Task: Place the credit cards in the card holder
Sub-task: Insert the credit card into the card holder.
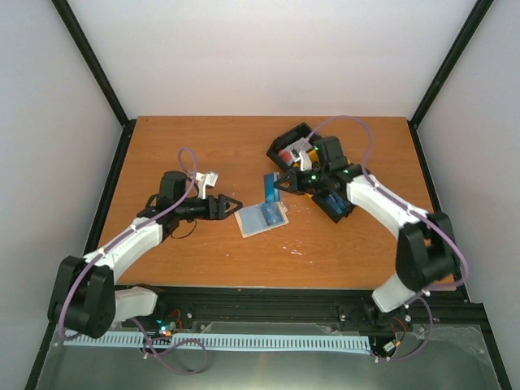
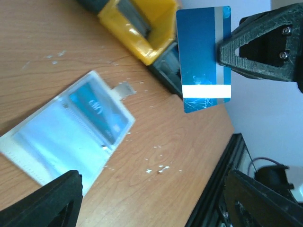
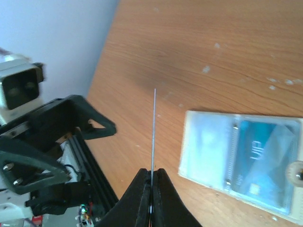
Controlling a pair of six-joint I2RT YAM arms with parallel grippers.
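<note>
Top external view is showing the card holder (image 1: 262,218) lying open and flat near the middle of the table (image 1: 179,146), between the two arms. One tucked card (image 2: 97,108) is already sitting behind the clear pocket on the half toward the right arm. The other half is looking empty, though its slot is too blurred to make out.

The right fingers (image 3: 139,201) are pressing together on one edge of a second blue card (image 2: 203,56), holding it upright in the air just past the far edge of the card holder and not touching it. From the right wrist view this card is showing only as a thin line rising from between the fingers. The left fingers (image 2: 52,198) are standing wide apart and gripping nothing, hovering high just to the left of the card holder. A yellow bin (image 2: 142,49) and a black bin (image 1: 294,132) are sitting at the far right, behind the raised card.

Judging by this, the step in hand is bringing the second card over for insertion. The next move is calling for the card to be tipped down nearly flat, its leading edge lined up with a free pocket mouth, and then slid in gently. The light card holder is likely to skate, so the left fingers are probably needing to pin or steady it first.
</note>
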